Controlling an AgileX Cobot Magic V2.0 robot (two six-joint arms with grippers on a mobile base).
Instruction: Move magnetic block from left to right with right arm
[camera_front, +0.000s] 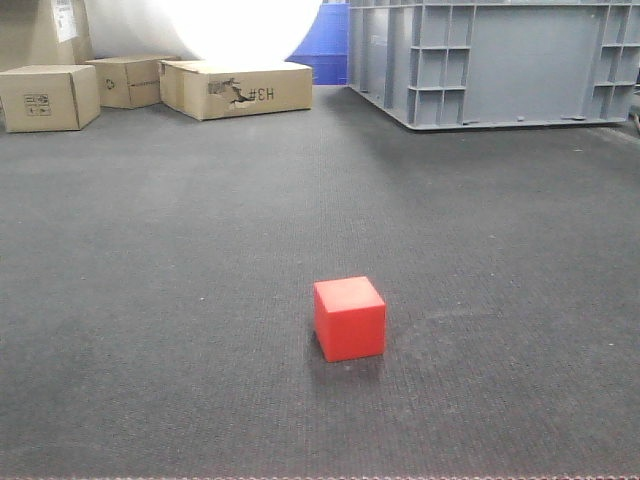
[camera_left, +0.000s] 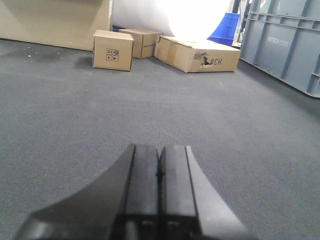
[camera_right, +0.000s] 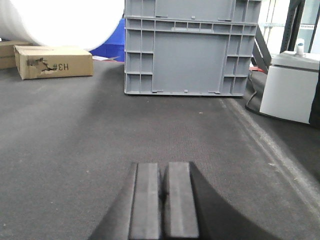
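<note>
Both end effectors, left (camera_left: 159, 175) and right (camera_right: 163, 192), sit clamped shut, empty; the right one could shove the small bright-red cube (camera_front: 349, 318) across the dark mat (camera_front: 150, 300) unless it opens first.

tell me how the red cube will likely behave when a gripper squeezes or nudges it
The red cube looks rigid with flat faces, so it should probably give stable grip surfaces. Resting flat on the textured mat, it will likely slide rather than roll. It seems small, so probably light.
</note>
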